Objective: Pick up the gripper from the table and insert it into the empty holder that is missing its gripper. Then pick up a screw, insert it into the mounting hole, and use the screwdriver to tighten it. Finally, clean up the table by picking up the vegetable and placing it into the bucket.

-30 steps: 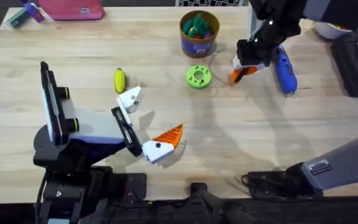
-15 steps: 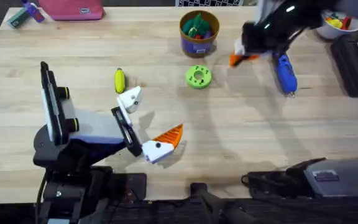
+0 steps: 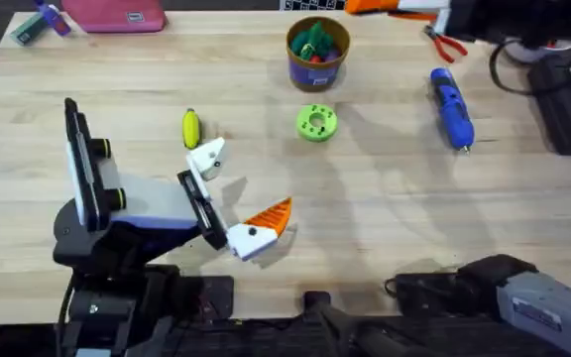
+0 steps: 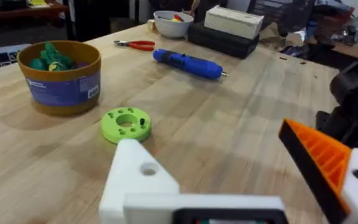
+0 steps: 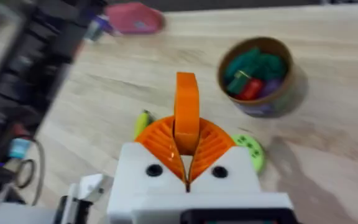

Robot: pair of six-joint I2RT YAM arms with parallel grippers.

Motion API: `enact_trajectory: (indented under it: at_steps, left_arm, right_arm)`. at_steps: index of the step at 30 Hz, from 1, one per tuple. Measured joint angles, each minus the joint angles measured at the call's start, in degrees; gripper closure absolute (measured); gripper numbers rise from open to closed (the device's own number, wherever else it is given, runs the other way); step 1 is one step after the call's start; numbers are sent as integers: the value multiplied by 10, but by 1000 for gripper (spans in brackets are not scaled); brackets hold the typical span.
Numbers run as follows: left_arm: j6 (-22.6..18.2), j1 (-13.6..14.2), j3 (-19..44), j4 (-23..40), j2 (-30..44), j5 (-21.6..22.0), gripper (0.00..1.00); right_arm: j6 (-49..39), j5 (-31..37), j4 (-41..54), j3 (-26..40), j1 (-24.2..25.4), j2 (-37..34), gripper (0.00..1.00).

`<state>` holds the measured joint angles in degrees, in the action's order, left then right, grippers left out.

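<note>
Orange gripper [image 5: 187, 116] stands upright, pinched between the orange pads of the right tool [image 5: 187, 163], which is clenched on it high above the counter [image 3: 385, 198]. Nearest the arm bases, the left tool [image 3: 234, 198] hovers above the counter with fingers spread, grasping nothing: one bare white holder [image 3: 206, 157], one finger with an orange wedge [image 3: 272, 214]. Farther off lie one yellow vegetable [image 3: 190, 127], one green disc [image 3: 316, 122], one blue screwdriver [image 3: 451, 105] and one bucket [image 3: 317, 61].
</note>
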<state>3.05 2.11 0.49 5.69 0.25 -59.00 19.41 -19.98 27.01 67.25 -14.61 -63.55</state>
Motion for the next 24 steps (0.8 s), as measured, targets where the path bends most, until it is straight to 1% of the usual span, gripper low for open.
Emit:
enact_trajectory:
  at_steps: [4, 7, 9, 11, 14, 18, 23, 24]
  left_arm:
    - [0, 0, 0, 0, 0, 0, 16]
    - [0, 0, 0, 0, 0, -1, 15]
    - [0, 0, 0, 0, 0, -2, 15]
    - [0, 0, 0, 0, 0, -2, 15]
    - [0, 0, 0, 0, 0, -2, 15]
    - [0, 0, 0, 0, 0, -2, 15]
    - [0, 0, 0, 0, 0, -2, 15]
    - [0, 0, 0, 0, 0, -2, 15]
  right_arm:
    - [54, -100, -139, -99, 25, 50, 991]
    - [103, -181, -228, -162, 45, 58, 991]
    - [129, -232, -263, -192, 57, 52, 991]
    - [146, -274, -274, -210, 66, 39, 991]
    - [162, -341, -284, -218, 75, 1, 991]
    - [175, -443, -341, -218, 81, -68, 992]
    - [204, -549, -411, -218, 81, -164, 992]
    - [223, -597, -449, -218, 77, -209, 992]
